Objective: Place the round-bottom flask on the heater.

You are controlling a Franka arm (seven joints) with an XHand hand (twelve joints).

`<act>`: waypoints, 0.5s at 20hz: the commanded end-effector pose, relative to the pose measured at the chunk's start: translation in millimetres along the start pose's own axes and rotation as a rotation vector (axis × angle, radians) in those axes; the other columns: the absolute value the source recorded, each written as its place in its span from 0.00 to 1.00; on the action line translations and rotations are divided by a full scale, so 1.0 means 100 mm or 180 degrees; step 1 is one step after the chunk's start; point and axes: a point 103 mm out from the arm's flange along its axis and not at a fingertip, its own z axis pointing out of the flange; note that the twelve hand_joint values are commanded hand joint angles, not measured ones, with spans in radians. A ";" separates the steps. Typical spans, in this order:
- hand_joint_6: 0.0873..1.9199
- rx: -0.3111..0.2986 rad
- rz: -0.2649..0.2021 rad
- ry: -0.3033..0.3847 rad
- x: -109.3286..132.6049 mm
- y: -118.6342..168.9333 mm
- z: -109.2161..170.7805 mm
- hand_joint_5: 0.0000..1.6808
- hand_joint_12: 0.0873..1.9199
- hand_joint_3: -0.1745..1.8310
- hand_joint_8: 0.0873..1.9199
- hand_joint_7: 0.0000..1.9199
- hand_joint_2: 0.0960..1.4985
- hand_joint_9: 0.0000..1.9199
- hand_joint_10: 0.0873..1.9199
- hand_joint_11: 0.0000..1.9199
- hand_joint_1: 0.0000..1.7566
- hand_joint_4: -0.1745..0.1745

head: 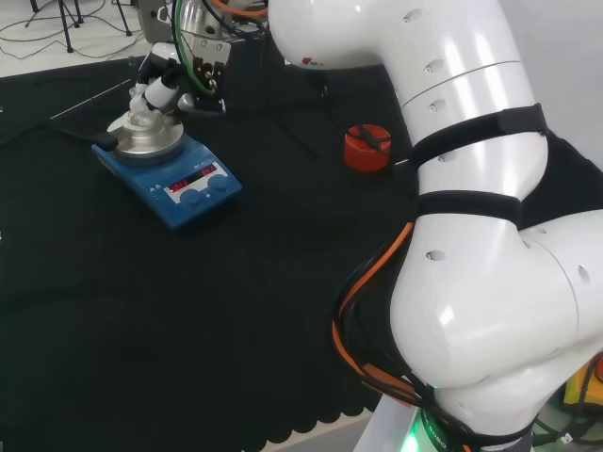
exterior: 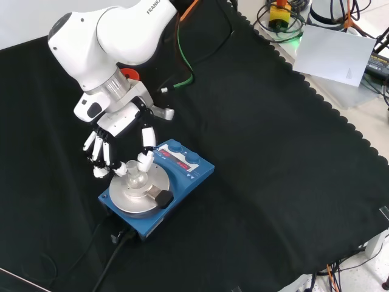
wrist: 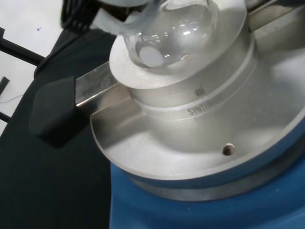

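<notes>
The clear round-bottom flask [exterior: 133, 176] stands upright with its bulb [wrist: 167, 33] seated in the silver block of the blue heater [exterior: 182, 176]. From above, the black and white hand [exterior: 115, 125] reaches down over it. The thumb [exterior: 146, 159] and one finger [exterior: 119, 171] close on the flask's neck from either side, while the other fingers hang straight beside it. In the head view the hand [head: 162, 87] sits over the flask [head: 141, 119] on the heater [head: 193, 193] at the far left.
A red ribbed ring stand [head: 366, 147] lies on the black cloth right of the heater in the head view. A black cable [exterior: 112, 258] leaves the heater toward the cloth's near edge. The heater's black knob arm [wrist: 52, 112] juts out beside the block.
</notes>
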 end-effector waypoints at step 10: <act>0.23 -0.0024 -0.0021 -0.0128 -0.01 -0.32 -0.22 0.28 0.68 0.43 0.31 0.22 0.30 0.30 0.31 0.10 0.45 0.50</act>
